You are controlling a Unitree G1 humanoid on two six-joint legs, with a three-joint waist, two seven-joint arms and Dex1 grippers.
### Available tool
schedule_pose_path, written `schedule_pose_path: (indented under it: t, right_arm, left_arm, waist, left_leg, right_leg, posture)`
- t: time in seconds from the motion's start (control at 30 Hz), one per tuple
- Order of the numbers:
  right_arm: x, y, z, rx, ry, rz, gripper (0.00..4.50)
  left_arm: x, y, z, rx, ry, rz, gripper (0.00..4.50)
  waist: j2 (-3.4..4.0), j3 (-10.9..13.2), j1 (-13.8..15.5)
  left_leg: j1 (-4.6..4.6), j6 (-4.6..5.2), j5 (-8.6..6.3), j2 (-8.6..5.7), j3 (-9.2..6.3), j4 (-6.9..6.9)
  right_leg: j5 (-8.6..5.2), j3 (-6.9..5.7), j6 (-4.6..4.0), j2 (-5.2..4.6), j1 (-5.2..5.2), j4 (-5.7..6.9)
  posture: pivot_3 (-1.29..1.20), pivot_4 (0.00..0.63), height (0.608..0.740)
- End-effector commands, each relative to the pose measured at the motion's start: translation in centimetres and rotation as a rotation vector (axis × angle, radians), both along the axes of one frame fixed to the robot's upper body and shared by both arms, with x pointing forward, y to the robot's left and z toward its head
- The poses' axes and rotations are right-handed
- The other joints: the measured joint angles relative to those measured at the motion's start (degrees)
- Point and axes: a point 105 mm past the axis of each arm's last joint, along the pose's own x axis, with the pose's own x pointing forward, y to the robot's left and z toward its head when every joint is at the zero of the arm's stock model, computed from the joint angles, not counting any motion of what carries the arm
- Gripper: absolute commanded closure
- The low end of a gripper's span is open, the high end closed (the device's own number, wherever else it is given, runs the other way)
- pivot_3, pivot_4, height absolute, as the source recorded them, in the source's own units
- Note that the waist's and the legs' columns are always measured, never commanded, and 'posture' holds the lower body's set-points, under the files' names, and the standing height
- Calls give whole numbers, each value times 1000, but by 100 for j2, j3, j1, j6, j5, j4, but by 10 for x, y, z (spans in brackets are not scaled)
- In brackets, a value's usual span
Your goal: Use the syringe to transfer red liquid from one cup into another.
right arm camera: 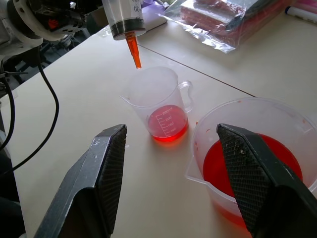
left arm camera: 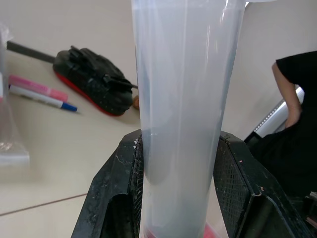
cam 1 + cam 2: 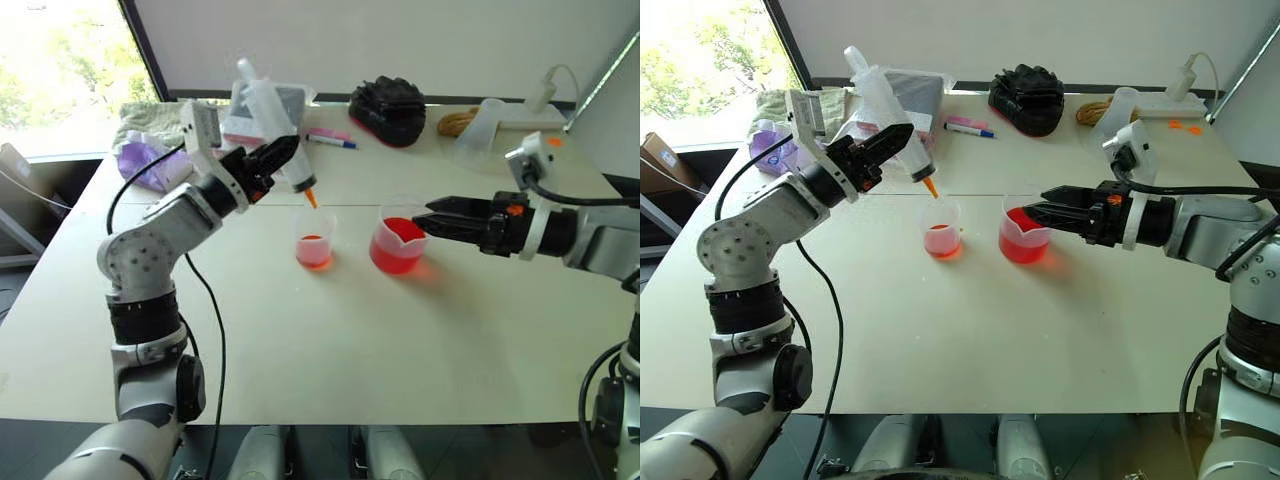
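I hold the syringe (image 3: 887, 110) mid-barrel in my left claw (image 3: 880, 150), tip over the small cup (image 3: 941, 228) mid-table; barrel rigid, slick, light; right claw (image 3: 1037, 214) gapes at the beaker (image 3: 1021, 238)

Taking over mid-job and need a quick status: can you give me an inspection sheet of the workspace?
Surface: pale table, bare near the front edge.
Job's things: syringe tilted, orange tip above the smaller cup, which holds little red liquid; spouted beaker beside it holds more.
Clutter: marker pen, black glove, plastic bags at the back.
Grippers: left gripper shut on syringe; right gripper open at the beaker.
Cables: black cable along left arm.
Surroundings: window, wall.
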Motion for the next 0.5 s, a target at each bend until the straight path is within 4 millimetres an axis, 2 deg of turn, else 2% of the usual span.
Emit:
schedule_pose_path:
  t: [0.03, 0.17, 0.33, 0.5]
  right_arm:
    - [-2, 2, 6, 6, -33, 15, 1493]
    - [2, 7, 2, 7, -21, 24, 1493]
    - [10, 9, 4, 5, -29, 30, 1493]
    - [14, 8, 6, 0, -35, 32, 1493]
  left_arm:
    - [-12, 11, 12, 2, -17, 35, 3002]
    - [-5, 35, 23, -28, -42, 191, 3002]
    - [7, 37, 42, -12, -117, 248, 3002]
    - [0, 32, 73, 8, -208, 165, 3002]
  waist:
    - [0, 0, 4]
    - [0, 0, 3]
    - [-1, 0, 49]
    - [-1, 1, 123]
  left_leg:
    - [0, -1, 1, 0, 0, 0]
    - [1, -21, 12, 0, 1, 0]
    - [3, -35, 20, -3, 2, 2]
    - [0, -39, 22, -3, 3, 3]
  right_leg:
    - [0, 0, 0, 0, 0, 0]
    - [0, 1, 0, 2, 0, 1]
    - [0, 1, 0, 4, 2, 3]
    - [0, 1, 0, 8, 2, -5]
  posture:
    - [0, 150, 740]
    - [0, 150, 740]
    - [0, 150, 740]
    - [0, 150, 740]
